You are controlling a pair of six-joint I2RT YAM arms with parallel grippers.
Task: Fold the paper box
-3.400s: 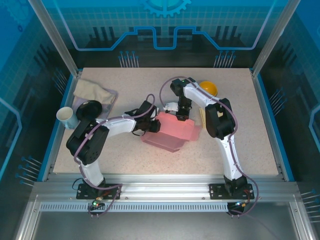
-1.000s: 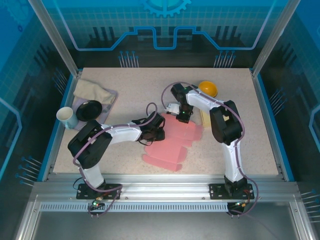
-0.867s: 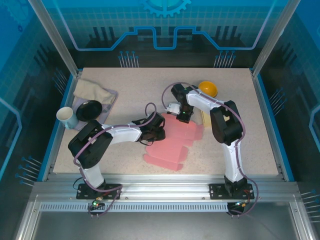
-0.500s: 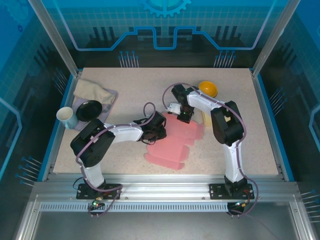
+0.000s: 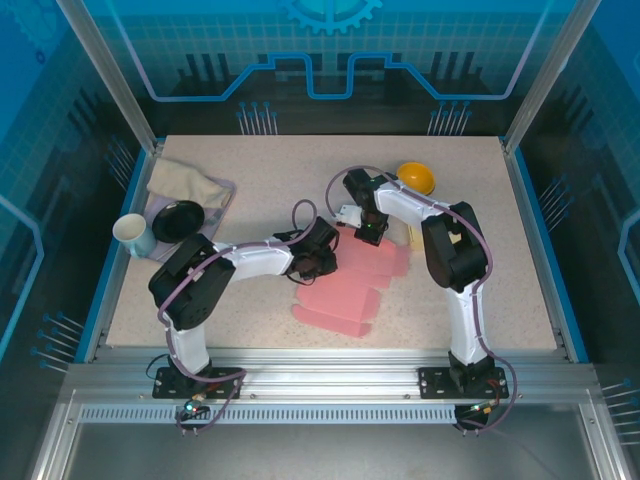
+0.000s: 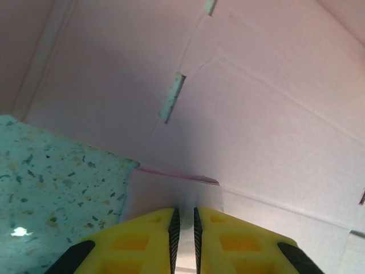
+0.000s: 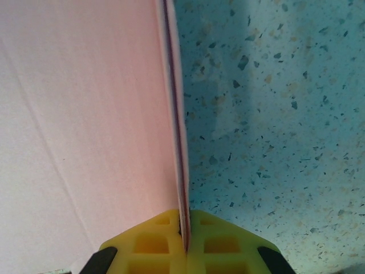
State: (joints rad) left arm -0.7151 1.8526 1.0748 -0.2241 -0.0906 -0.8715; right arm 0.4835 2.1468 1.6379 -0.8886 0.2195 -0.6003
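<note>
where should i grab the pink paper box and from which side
By a thin outer edge, coming in low from the side: the box lies mostly flat on the table, so only its edges can be pinched, as the right gripper does.

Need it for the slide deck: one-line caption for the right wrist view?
Right gripper shut on the thin edge of the pink paper box, speckled table to its right.

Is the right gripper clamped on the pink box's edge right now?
Yes, in the right wrist view the right gripper has its jaws closed on the thin edge of the pink paper box, above the speckled table.
</note>
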